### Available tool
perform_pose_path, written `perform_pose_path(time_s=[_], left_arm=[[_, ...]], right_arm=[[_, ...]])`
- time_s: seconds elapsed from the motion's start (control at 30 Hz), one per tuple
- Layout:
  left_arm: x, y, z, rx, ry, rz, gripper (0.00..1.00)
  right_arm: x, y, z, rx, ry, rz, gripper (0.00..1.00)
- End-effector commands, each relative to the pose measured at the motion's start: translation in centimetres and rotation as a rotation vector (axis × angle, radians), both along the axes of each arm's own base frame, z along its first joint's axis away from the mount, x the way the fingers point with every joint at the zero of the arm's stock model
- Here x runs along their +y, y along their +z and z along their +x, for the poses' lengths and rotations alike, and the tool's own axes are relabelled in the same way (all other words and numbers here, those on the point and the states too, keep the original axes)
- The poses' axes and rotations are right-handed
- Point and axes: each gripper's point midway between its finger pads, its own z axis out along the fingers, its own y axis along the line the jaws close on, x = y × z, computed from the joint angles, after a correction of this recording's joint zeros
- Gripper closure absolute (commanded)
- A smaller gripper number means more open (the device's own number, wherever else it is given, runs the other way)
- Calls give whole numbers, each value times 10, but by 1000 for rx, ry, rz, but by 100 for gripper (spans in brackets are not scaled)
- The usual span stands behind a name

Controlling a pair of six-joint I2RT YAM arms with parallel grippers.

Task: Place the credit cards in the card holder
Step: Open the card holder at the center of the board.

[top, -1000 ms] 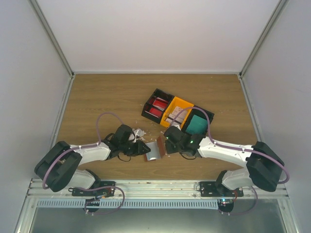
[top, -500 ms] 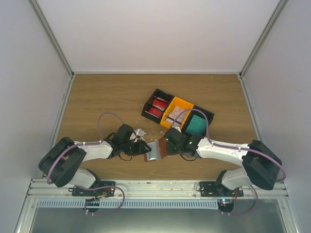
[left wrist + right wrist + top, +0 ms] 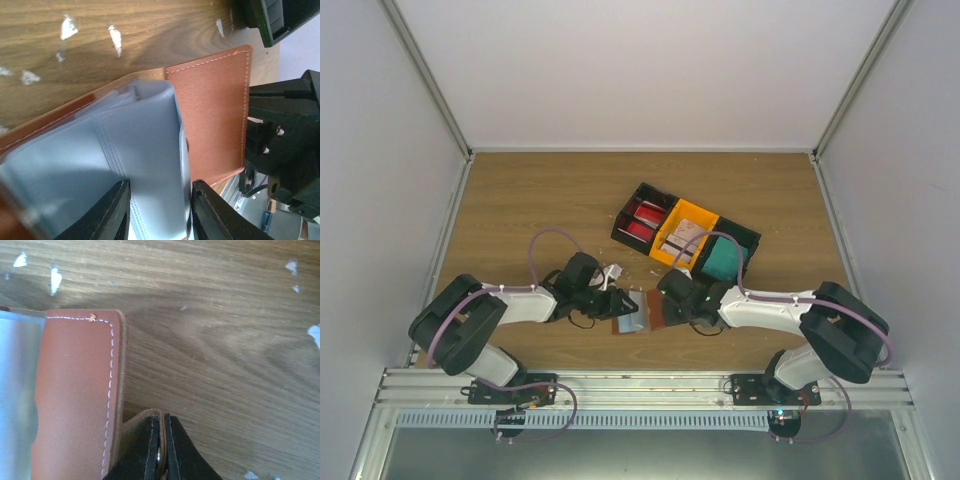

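The reddish-brown card holder (image 3: 657, 310) lies open on the table between both grippers, pale pockets up. My left gripper (image 3: 623, 303) stands open over the pale pocket fold (image 3: 140, 145), one finger on each side of it (image 3: 160, 186). My right gripper (image 3: 668, 302) is shut on the holder's snap tab (image 3: 161, 426) at the edge of the brown flap (image 3: 75, 390). The credit cards are in the bin tray: red ones (image 3: 640, 222) in the left compartment, whitish ones (image 3: 682, 237) in the orange middle, a teal one (image 3: 724, 260) at the right.
The black-and-orange tray (image 3: 752, 236) sits just behind the right gripper. Small white scraps (image 3: 608, 272) lie scattered on the wood around the holder (image 3: 114, 37). The metal rail runs along the table's near edge (image 3: 640, 385).
My left gripper has stayed over the holder's pockets and its jaws have spread wider. The right arm has moved down, still on the tab, and the holder has turned slightly.
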Motion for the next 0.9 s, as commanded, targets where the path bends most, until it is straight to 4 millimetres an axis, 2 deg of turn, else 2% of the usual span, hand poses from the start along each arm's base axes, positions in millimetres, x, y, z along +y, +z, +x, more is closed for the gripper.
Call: perform_pose_path(time_s=[0.0,0.27,0.43,0.53,0.73,0.87], left_arm=[[-15,18,8,-62,-61,-72,64],[-23,31,5,-85,-123,-121,63],[-23,32,4,-98,-138,-117,62],[-24,31,3,-89,-145,-122,62],[-25,32,4,-91,-145,-129,62],[-21,28,5,-91,-130,-101,65]], right_arm=[[14,-4,-2,17,21,64,100],[33,5,-2,11,71,151,100],[32,9,0,0,65,154,99],[30,13,1,-14,52,155,94],[22,33,7,-63,15,161,65],[15,52,8,-101,3,165,51]])
